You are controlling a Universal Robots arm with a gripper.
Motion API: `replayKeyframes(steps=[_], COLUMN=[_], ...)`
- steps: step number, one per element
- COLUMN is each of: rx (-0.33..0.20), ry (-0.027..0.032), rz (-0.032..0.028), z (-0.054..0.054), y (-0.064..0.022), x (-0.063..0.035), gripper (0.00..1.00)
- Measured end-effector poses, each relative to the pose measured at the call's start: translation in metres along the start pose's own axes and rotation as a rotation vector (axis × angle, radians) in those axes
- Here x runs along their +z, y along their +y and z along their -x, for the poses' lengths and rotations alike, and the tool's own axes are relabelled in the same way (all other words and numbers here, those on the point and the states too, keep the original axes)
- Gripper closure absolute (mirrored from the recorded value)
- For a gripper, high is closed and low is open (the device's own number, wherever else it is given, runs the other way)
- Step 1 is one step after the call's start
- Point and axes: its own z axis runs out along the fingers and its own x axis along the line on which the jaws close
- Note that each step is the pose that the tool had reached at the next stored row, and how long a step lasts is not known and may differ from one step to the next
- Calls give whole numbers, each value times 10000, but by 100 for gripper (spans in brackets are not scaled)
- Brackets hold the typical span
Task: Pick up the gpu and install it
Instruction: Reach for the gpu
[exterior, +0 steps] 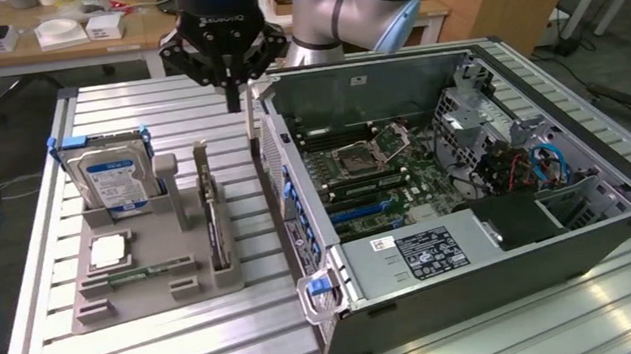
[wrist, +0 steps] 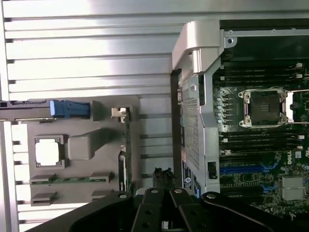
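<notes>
Gripper [exterior: 232, 106] hangs w/ fingers pinched together, holding nothing, over the gap btwn gray holder tray [exterior: 134, 303] and open PC case [exterior: 471, 287]. Gpu [exterior: 214, 214] stands on edge in a tray slot just beside that gap, prob. so its top edge is free to pinch from above.

A pale brand word stands upright on the black body of the hand [exterior: 230, 84]. It seems to read Robotiq, though the letters are faint. The hard drive [exterior: 113, 178] wears a blue and white label whose print is too small to read. The same goes for the black label [exterior: 425, 251] on the power supply box [exterior: 370, 272] and the white sticker [exterior: 381, 242] beside it.
</notes>
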Motion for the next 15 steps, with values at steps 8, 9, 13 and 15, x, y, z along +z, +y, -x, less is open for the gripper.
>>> replayKeyframes(steps=[8, 9, 13, 15], rx=[-22, -24, -33, -38], ry=[2, 2, 2, 3], rz=[0, 0, 1, 0], z=[-284, -315, -452, -530], y=[-19, -21, -30, -35], x=[-8, -9, -12, -14], gripper=[90, 90, 90, 90])
